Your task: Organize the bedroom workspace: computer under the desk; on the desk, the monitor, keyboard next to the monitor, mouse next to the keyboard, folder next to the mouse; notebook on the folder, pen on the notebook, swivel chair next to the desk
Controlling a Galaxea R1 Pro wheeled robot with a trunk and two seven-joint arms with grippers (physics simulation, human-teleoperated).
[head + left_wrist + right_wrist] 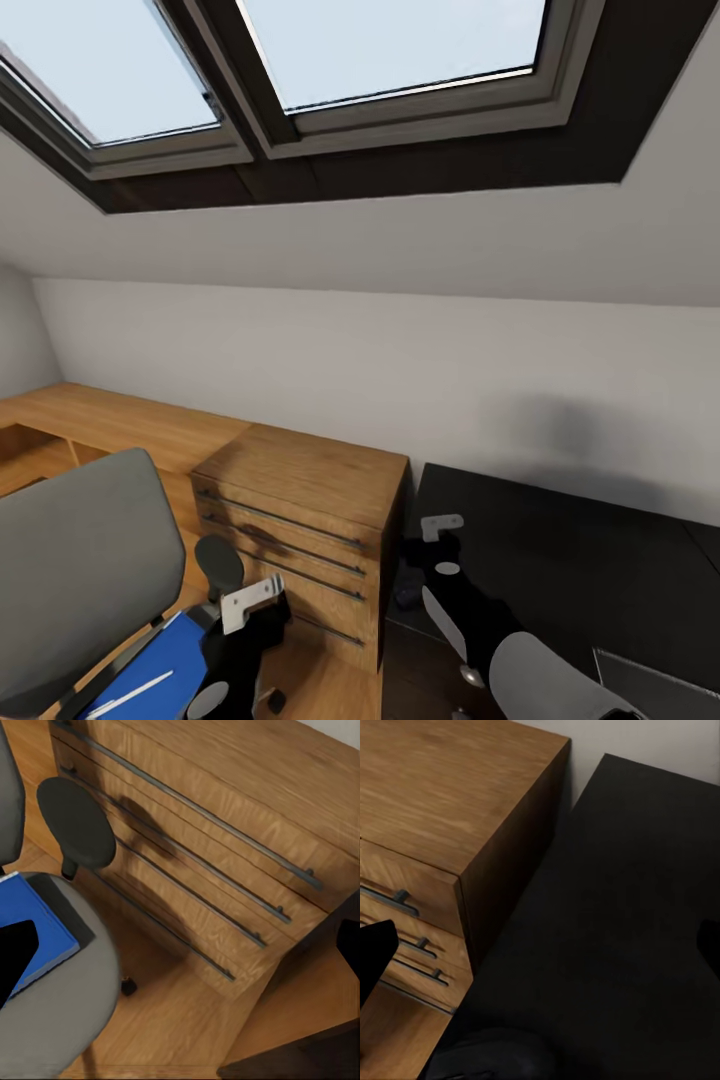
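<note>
The swivel chair point(85, 570) stands at the lower left, grey back towards me, its seat point(67, 1020) and black armrest point(75, 825) below my left gripper. The blue folder point(165, 665) lies on the seat, its corner point(37, 926) beside one left finger. A slim white pen-like thing point(130, 695) rests on it. My left gripper point(180, 952) hangs open over the seat edge and floor. My right gripper point(540, 945) is open above the black desk point(570, 560), empty. A small dark rounded thing point(487, 1054), maybe the mouse, sits at the desk's near edge.
A wooden dresser point(300, 520) with long bar handles stands between chair and desk, a narrow gap from the desk's side. A low wooden shelf top point(110, 420) runs left along the sloped white wall. A dark flat thing with a grey rim point(655, 685) lies at the desk's lower right.
</note>
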